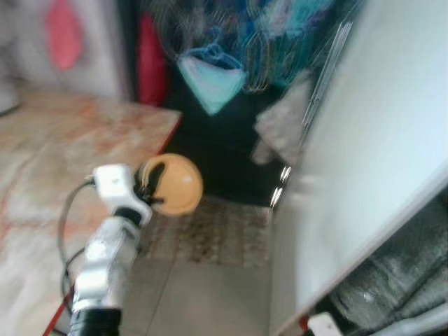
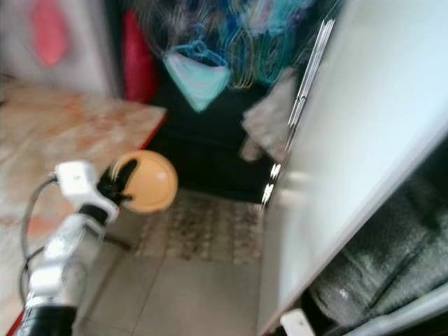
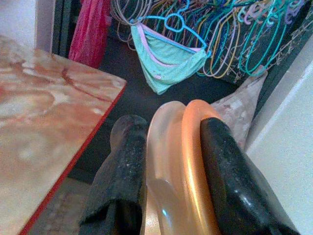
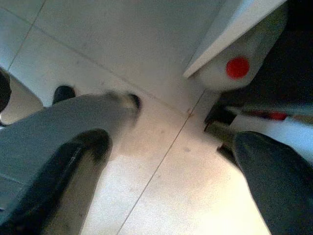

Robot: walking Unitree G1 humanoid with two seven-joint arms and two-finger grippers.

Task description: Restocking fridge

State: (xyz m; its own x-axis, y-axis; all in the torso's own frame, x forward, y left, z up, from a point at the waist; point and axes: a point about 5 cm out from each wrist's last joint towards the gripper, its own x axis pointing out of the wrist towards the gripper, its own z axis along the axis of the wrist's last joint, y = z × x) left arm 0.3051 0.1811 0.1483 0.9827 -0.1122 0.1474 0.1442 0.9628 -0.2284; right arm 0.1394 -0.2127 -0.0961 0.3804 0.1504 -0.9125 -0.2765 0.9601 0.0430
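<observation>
Orange disc-shaped item carried edge-on in the left gripper, beside the open fridge door.

Head views: the left gripper [image 1: 148, 190] is reached out away from the camera, its fingers clamped across an orange round item [image 1: 173, 183], presumably for transport to the fridge. The white fridge door [image 1: 364, 161] is seen at the right, a marble-pattern table [image 1: 63, 140] at the left. Left wrist view: the item is pinched by its rim between both fingers [image 3: 128, 166]; a glossy, smooth, plastic-like surface is shown. Right wrist view: the right gripper [image 4: 166, 161] is held wide apart, empty, above the tiled floor [image 4: 161, 186].
</observation>
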